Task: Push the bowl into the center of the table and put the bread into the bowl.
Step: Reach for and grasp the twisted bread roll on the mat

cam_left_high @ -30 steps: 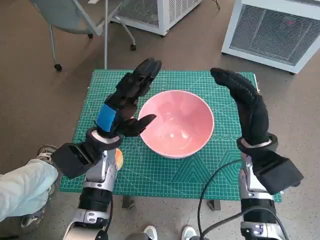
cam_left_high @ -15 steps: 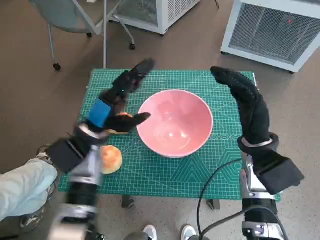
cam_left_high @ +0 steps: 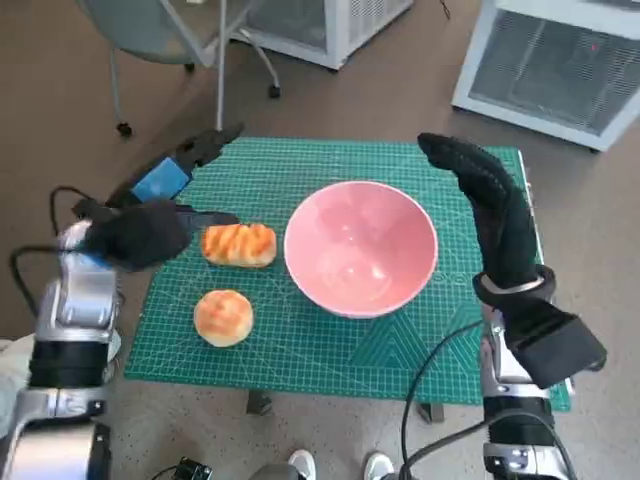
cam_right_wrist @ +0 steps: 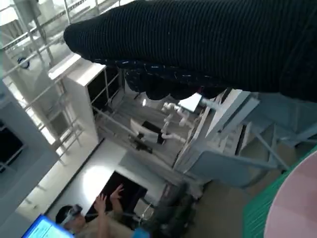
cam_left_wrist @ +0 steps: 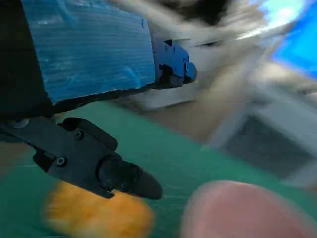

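Beside the bowl (cam_left_high: 361, 247), near the table's (cam_left_high: 300, 340) middle, lie two bread rolls (cam_left_high: 239, 244). Left hand (cam_left_high: 165, 190) hovers beyond them, fingers spread; right hand (cam_left_high: 490, 205) stands upright, fingers straight, empty, probably guarding the bowl.

The bowl (cam_left_high: 361, 247) is plain pale pink inside and out, sitting on a green cutting mat (cam_left_high: 300, 340) ruled with a fine pale grid — the mat covers the worktop. One bread (cam_left_high: 239, 244) is golden-orange with darker brown stripes, the other bread roll (cam_left_high: 223, 317) a smooth tan-gold. The left hand (cam_left_high: 160, 205) is black with a blue patch — the right hand (cam_left_high: 490, 215) is black knit.
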